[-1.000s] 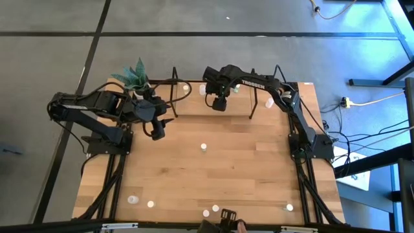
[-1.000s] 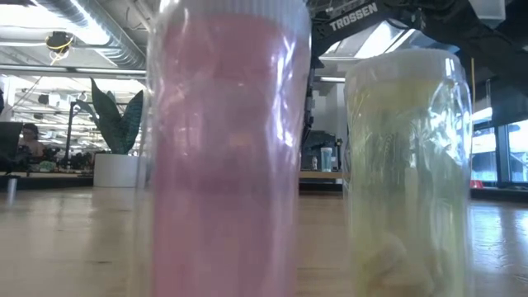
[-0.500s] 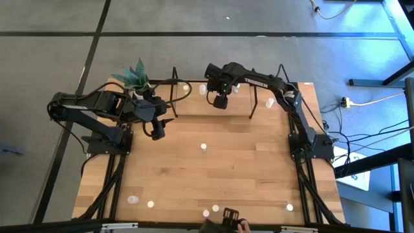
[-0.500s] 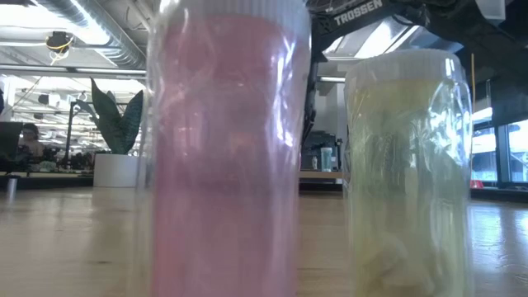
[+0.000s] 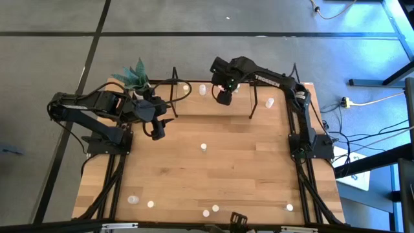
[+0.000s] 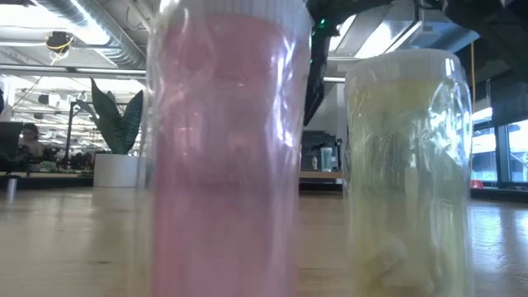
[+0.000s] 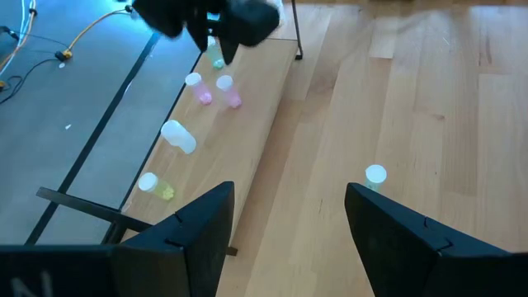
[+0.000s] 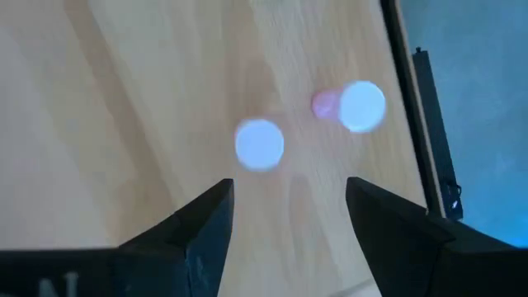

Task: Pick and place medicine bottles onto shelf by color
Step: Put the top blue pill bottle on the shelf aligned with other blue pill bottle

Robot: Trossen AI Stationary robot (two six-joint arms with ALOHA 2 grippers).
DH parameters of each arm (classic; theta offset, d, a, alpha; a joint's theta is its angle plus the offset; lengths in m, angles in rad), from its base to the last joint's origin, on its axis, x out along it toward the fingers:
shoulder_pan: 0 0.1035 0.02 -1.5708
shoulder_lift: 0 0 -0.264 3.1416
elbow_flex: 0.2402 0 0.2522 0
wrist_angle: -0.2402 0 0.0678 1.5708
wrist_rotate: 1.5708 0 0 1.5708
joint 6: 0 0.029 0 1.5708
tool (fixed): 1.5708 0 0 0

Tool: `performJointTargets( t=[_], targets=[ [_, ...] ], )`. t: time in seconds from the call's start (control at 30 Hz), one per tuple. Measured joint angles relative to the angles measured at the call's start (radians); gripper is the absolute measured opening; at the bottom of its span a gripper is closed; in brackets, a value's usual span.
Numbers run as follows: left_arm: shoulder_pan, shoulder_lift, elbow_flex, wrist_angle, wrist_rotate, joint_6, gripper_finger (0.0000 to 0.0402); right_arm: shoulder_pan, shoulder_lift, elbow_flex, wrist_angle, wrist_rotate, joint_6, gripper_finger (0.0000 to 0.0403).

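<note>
From above we see the right gripper (image 5: 223, 97) over the shelf (image 5: 262, 95) at the far edge of the table (image 5: 246, 168), its fingers spread with nothing between them. The left gripper (image 5: 157, 132) waits near the shelf's left end frame, just in front of a potted plant (image 5: 134, 77), also open and empty. A few bottles stand on the shelf board, one of them (image 5: 202, 89) just left of the right gripper. One lone bottle (image 5: 204, 147) stands mid-table, and several more (image 5: 141, 202) sit along the near edge.

At table height a pink bottle (image 6: 227, 148) and a yellowish bottle (image 6: 406, 165) stand right against the camera and block most of the scene; between them we make out a dark finger of an arm, and behind them the plant in its white pot (image 6: 115, 169).

From the left wrist we look between its own parted fingers (image 7: 194, 235) at the shelf board with pink bottles (image 7: 228, 91), a white one and a yellowish one; the lone table bottle (image 7: 375, 175) stands apart.

From the right wrist, two bottle tops (image 8: 260, 144) show on the board beyond its open fingers (image 8: 198, 231), one pinkish (image 8: 355, 106)
</note>
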Motion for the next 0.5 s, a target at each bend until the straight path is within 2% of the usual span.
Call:
performJointTargets(
  t=[0.17, 0.37, 0.5],
  targets=[
    [0.0, 0.0, 0.0, 0.0, 0.0, 0.0, 0.0226, 0.016, -0.093, 0.0, -0.03, -0.015, 0.023, 0.0236],
    [0.0, 0.0, 0.0, 0.0, 0.0, 0.0, 0.0226, 0.06, -0.212, 0.001, -0.027, -0.122, 0.024, 0.0236],
    [0.0, 0.0, 0.0, 0.0, 0.0, 0.0, 0.0226, 0.118, -0.281, 0.002, -0.03, -0.132, 0.048, 0.0236]
  ],
)
